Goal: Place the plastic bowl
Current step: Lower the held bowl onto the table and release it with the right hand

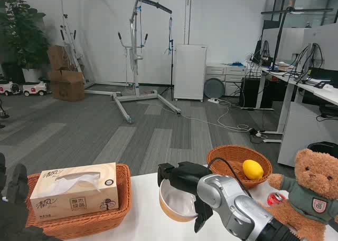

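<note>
One bowl: plastic bowl, tan outside and white inside, held over the white desk near its far edge, between the two wicker baskets; contact with the desk surface not readable from here.
Right hand: wrapped over the bowl's far and right rim, some fingers draped outside the wall on the right, others up at the rim; holding the bowl, tilted a little toward the camera.
Left hand: low at the left edge, just beside the left basket, fingers raised and apart, nothing in it.
Left neighbour: rectangular basket carrying a tissue box; near the bowl, a strip of bare desk between.
Right neighbour: round basket with a lemon inside; close behind the right forearm.
Further right: teddy bear seated at the desk edge.
Step in hand, judged: lowering and setting the bowl on the bare patch between baskets.
Doing it well: level the bowl first, base flat to the desk; descend straight, no sideways drift toward either basket.
Release: spread fingers only once the base bears weight; lift clear upward so the draped fingers do not drag the rim.
Risk: light plastic, likely to skid or tip if nudged.
</note>
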Controlling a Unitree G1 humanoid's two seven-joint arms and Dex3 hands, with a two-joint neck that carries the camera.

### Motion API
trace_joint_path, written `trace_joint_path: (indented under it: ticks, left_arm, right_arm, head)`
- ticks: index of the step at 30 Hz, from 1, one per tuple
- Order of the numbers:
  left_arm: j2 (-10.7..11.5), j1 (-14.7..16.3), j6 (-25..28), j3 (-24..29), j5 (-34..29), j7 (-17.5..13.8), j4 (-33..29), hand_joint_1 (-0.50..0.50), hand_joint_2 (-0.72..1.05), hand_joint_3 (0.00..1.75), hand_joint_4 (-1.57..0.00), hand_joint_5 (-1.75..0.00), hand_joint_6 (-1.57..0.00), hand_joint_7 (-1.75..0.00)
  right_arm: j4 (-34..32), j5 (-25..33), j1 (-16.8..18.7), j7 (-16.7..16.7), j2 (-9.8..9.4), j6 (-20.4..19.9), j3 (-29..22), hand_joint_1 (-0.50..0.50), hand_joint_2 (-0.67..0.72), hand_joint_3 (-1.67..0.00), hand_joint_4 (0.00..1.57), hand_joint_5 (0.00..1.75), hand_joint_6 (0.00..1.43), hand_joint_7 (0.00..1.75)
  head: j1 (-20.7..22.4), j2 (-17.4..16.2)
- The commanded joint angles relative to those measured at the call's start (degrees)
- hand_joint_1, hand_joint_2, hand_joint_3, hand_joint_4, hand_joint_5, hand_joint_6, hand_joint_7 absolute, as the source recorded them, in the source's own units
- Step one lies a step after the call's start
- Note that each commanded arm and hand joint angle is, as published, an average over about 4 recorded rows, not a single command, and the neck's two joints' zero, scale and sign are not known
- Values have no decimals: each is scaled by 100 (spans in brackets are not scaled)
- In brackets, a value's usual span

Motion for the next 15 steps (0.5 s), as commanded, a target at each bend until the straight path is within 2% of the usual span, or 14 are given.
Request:
trace_joint_path:
  ticks: [1, 3, 5, 9, 15]
  left_arm:
    - [-246, -67, 21, -64, -9, -3, 224, -50, -72, 9, 0, 0, 0, 0]
    - [-246, -67, 21, -64, -9, -3, 224, -50, -72, 9, 0, 0, 0, 0]
    - [-246, -67, 21, -62, -9, -3, 224, -50, -72, 9, 0, 0, 0, 0]
    - [-246, -67, 21, -64, -9, -3, 224, -50, -72, 9, 0, 0, 0, 0]
    - [-246, -67, 21, -64, -9, -3, 224, -50, -72, 9, 0, 0, 0, 0]
  right_arm:
    - [27, 602, -122, 63, -137, -59, 102, -40, -54, -87, 21, 136, 43, 161]
    - [22, 602, -122, 63, -137, -59, 102, -39, -54, -87, 22, 138, 43, 161]
    - [18, 604, -122, 63, -137, -59, 102, -38, -54, -87, 23, 143, 43, 161]
    - [18, 606, -122, 63, -137, -59, 102, -42, -54, -87, 23, 145, 43, 161]
    - [18, 606, -122, 63, -137, -59, 102, -38, -54, -87, 23, 145, 43, 161]
  head:
    - [50, -432]
    - [23, -249]
    - [19, -240]
    - [18, -234]
    - [17, -233]
